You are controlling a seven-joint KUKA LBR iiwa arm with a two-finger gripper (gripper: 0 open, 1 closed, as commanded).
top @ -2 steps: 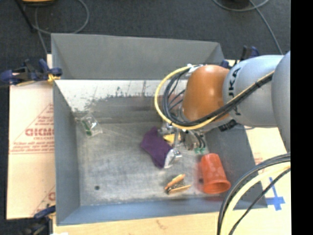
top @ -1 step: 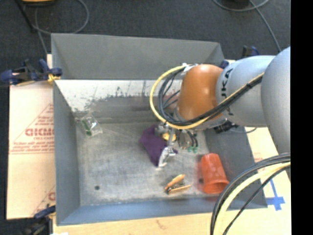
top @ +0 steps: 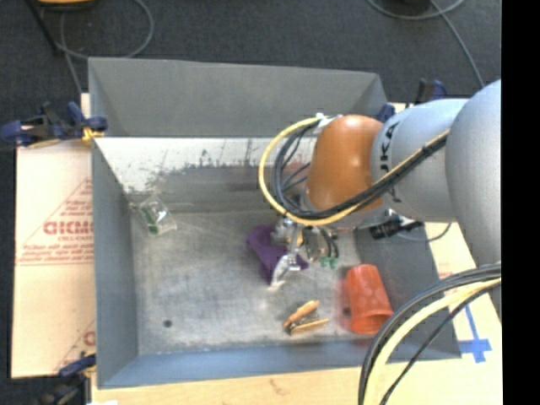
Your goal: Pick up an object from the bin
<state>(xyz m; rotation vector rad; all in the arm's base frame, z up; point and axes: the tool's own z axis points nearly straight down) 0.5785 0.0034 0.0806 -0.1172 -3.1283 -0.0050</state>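
Pincer (top: 291, 260) at mid-bin. Hung low against the right side of a purple lump (top: 263, 245); could not tell whether open or closed. Lay on its side just right: orange cup (top: 367, 300). Lay nearer: wooden clothespin (top: 304, 317). Sat well apart, far left in the grey bin (top: 114, 294): small clear packet with green (top: 153, 216)

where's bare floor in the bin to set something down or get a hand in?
Biggest bare patch: bin floor on the view's left and centre, between the left wall, the clear plastic piece, the purple thing and the wooden clothespin. Crowded on the right: gripper over the purple thing, orange cup and clothespin close by.
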